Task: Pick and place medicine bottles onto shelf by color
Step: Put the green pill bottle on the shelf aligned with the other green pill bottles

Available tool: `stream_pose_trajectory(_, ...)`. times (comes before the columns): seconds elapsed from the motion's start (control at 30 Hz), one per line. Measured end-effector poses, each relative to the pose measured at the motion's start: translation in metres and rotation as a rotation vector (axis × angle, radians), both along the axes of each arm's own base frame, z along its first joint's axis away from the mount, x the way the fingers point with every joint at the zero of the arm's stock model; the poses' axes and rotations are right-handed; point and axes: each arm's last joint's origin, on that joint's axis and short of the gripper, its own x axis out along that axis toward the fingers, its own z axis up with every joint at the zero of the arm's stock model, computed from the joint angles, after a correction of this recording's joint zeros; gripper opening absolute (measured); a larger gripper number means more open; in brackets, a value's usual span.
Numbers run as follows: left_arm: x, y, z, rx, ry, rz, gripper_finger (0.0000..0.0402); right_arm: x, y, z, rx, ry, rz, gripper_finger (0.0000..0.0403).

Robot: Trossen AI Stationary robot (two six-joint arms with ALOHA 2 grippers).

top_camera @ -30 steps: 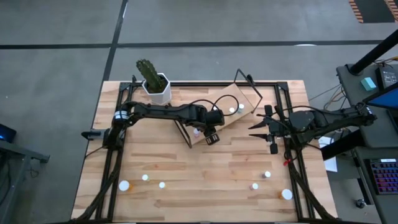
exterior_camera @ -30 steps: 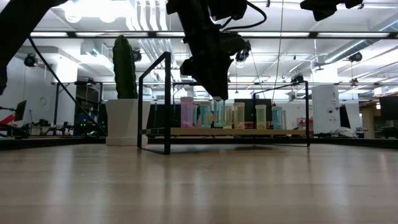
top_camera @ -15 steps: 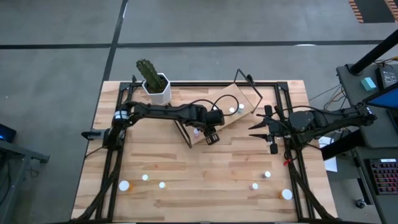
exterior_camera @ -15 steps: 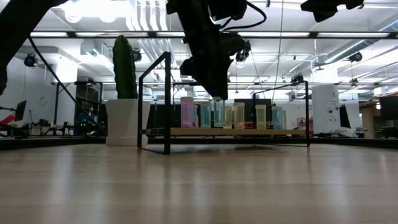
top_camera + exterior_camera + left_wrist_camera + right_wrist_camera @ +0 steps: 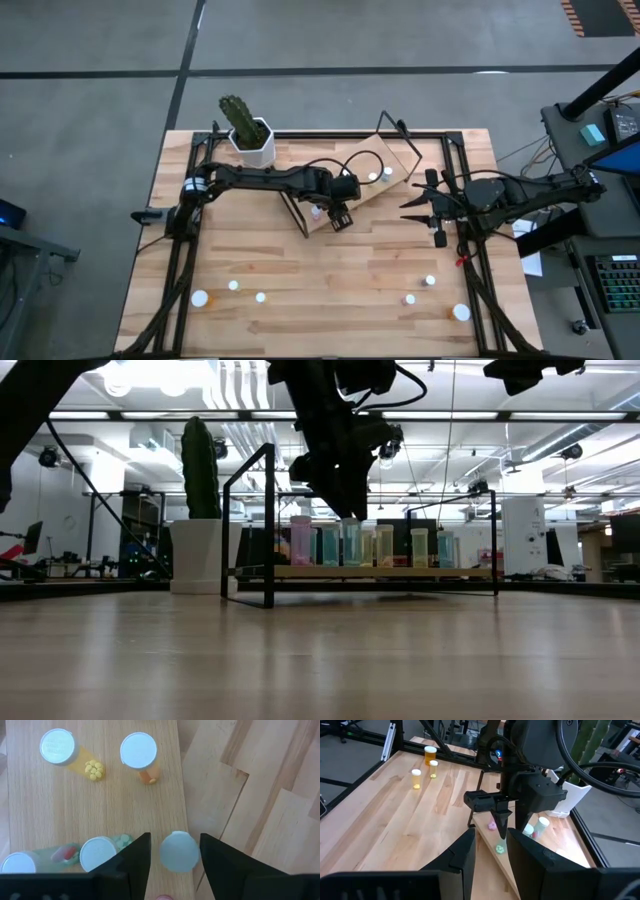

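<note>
Bottle w/ a pale cap [image 5: 179, 851] now stands on the shelf [image 5: 100, 805] near its edge, free between the left tool's [image 5: 175, 854] fingers, which show a gap on both sides; half a sec ago they sat tighter on it, so I'd say it's just been let go. It joins the green-tinted ones [image 5: 98, 853] in that row, orange-bodied pair [image 5: 139, 753] farther along the board. Left tool [image 5: 338, 219] hangs over the shelf's [image 5: 395, 152] lower end, mid-tabletop. Right tool [image 5: 416, 205] waits at the right side, fingers parted, holding nothing, unmoved. Several bottles [image 5: 200, 298] are still scattered along the tabletop's [image 5: 330, 290] near edge, so plenty left to sort.
</note>
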Motion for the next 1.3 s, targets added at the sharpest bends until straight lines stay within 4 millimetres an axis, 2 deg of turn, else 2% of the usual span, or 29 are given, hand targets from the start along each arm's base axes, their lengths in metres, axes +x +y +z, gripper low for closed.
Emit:
stream_pose_trajectory(0.2,0.000,0.000,0.003,0.004,0.000,-0.006,0.0157,0.000,0.000,0.000,0.000,0.000,0.000,0.0100)
stream_pose_trajectory(0.47,-0.010,-0.001,0.038,0.050,-0.057,-0.090,0.0157,0.000,0.000,0.000,0.000,-0.001,0.000,0.0100)
stream_pose_trajectory(0.57,-0.019,-0.007,0.051,0.084,-0.062,-0.182,0.0156,0.000,0.000,0.000,0.000,-0.001,-0.001,0.0100)
stream_pose_trajectory(0.63,-0.023,-0.014,0.053,0.081,-0.057,-0.258,0.0149,0.000,0.000,0.000,0.000,-0.002,-0.001,0.0100)
stream_pose_trajectory(0.87,-0.017,-0.037,0.024,0.054,-0.046,-0.348,0.0079,0.000,0.000,0.000,-0.004,-0.003,0.000,0.0100)
stream_pose_trajectory(0.97,-0.013,-0.039,0.008,0.052,-0.100,-0.336,0.0044,0.000,0.000,0.000,-0.004,-0.002,0.000,0.0100)
stream_pose_trajectory(1.07,-0.015,-0.037,-0.002,0.058,-0.066,-0.315,0.0015,0.000,0.000,0.000,-0.004,-0.001,0.000,0.0100)
stream_pose_trajectory(1.3,-0.018,-0.028,-0.016,0.122,-0.032,-0.262,0.0003,0.000,0.000,0.000,-0.004,-0.001,0.000,0.0100)
